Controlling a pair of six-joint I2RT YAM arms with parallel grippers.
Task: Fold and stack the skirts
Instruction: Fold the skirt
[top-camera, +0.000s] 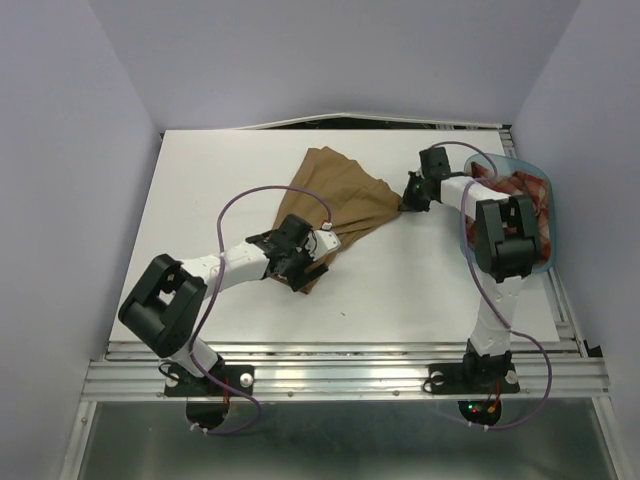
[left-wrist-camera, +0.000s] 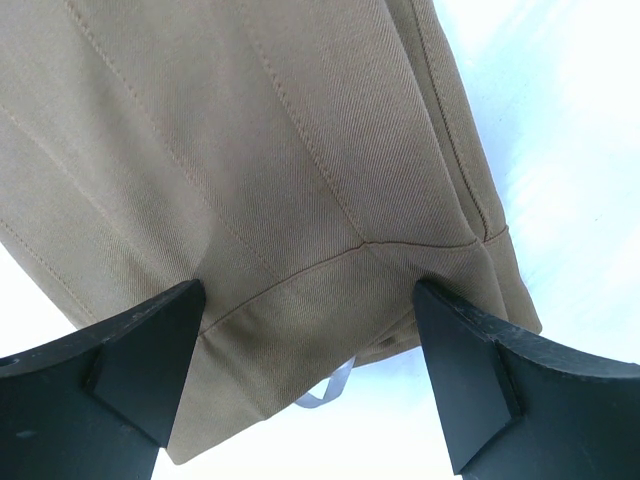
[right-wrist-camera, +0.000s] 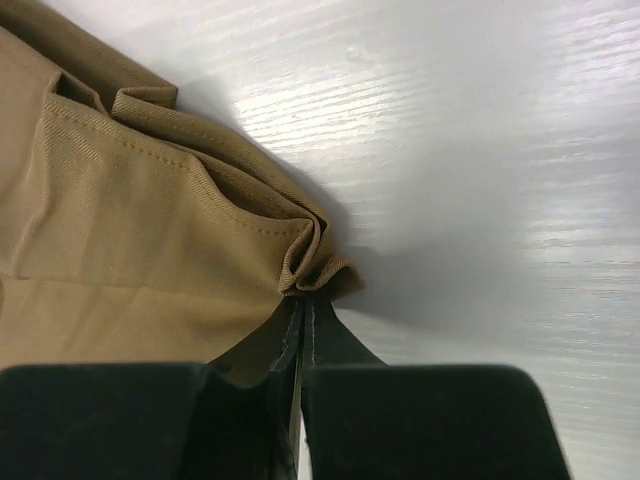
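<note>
In blue tub (top-camera: 543, 258) at right edge of table (top-camera: 400, 290): plaid skirt (top-camera: 538, 195), crumpled, red-and-cream check, partly hidden behind right arm.

Outside tub, mid-table: tan skirt (top-camera: 345, 195), flat, fanned wide at far side, narrowing toward near end, seams running lengthwise.

Right gripper (right-wrist-camera: 305, 310) pinched tight on bunched corner of tan skirt, cloth puckered at fingertips.

Left gripper (left-wrist-camera: 310, 290) spread wide above stitched band at near end, gripping nothing.

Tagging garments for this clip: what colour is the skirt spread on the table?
Plain tan-brown skirt, no pattern; the left wrist view shows it best.
</note>
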